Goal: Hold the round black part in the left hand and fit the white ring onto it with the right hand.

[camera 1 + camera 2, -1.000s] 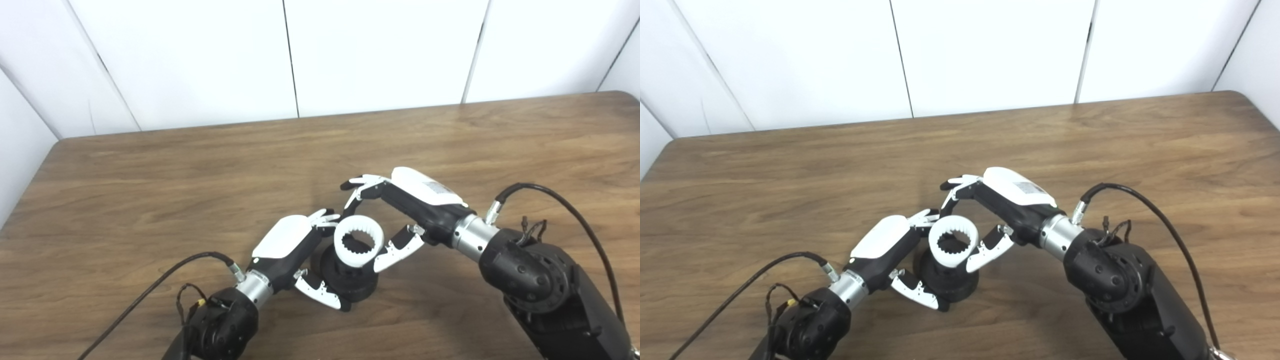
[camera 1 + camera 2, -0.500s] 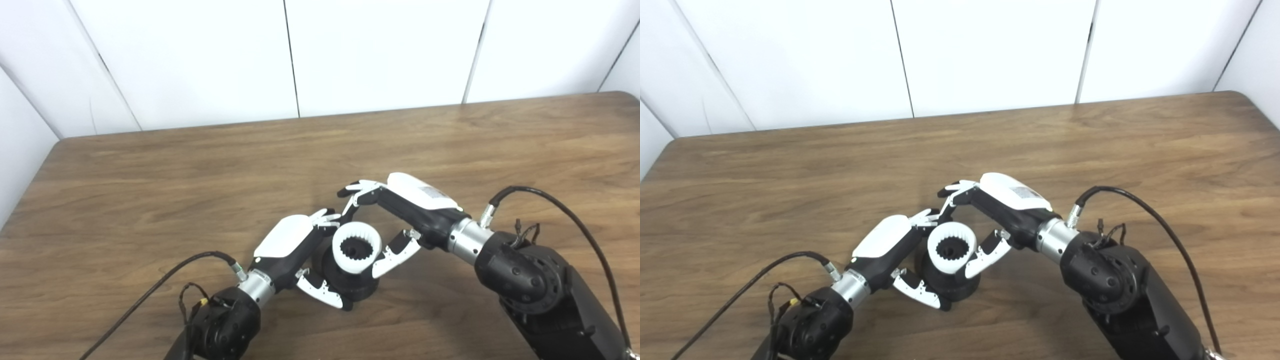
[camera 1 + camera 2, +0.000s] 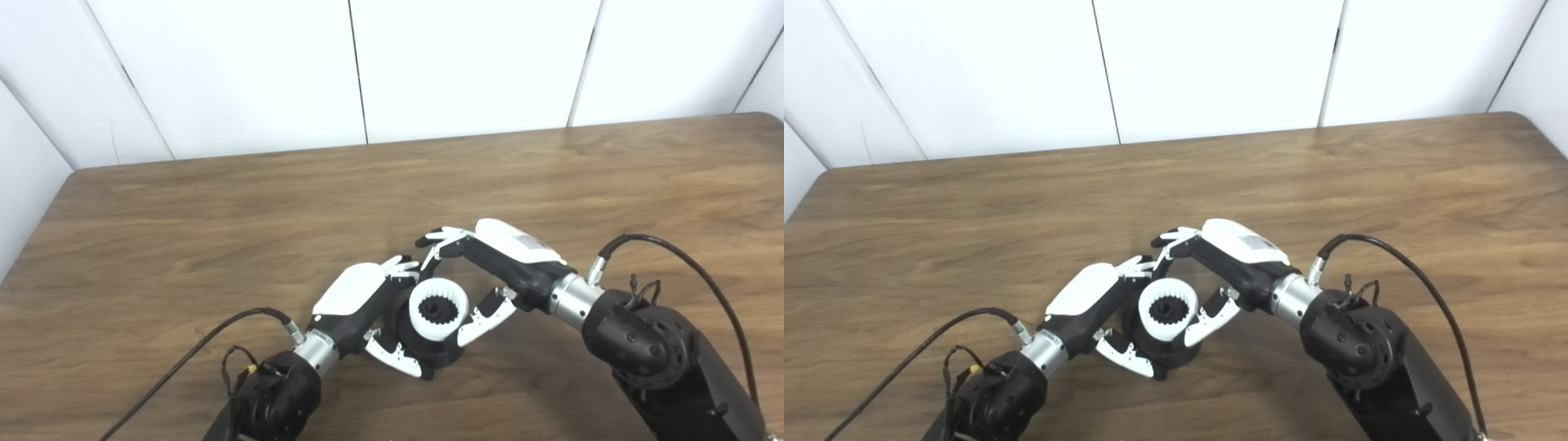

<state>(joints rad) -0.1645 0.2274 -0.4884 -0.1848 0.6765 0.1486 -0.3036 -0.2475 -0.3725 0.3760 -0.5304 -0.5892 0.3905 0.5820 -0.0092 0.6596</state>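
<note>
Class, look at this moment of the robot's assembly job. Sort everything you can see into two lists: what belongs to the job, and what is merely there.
Belongs to the job:
- round black part, gripped by the left hand
- white ring, sitting over the black part, with the right hand around it

Merely there:
- wooden table
- white wall panels
- arm cables

Wooden table (image 3: 184, 214), white panelled wall (image 3: 465, 61)

you look down from the robot's head through two side-by-side cameras, both facing forward over the wooden tabletop (image 3: 184, 233) toward the white wall panels (image 3: 465, 61). both share nearly the whole scene; the right eye view sits slightly rightward, so everything appears shifted left.
</note>
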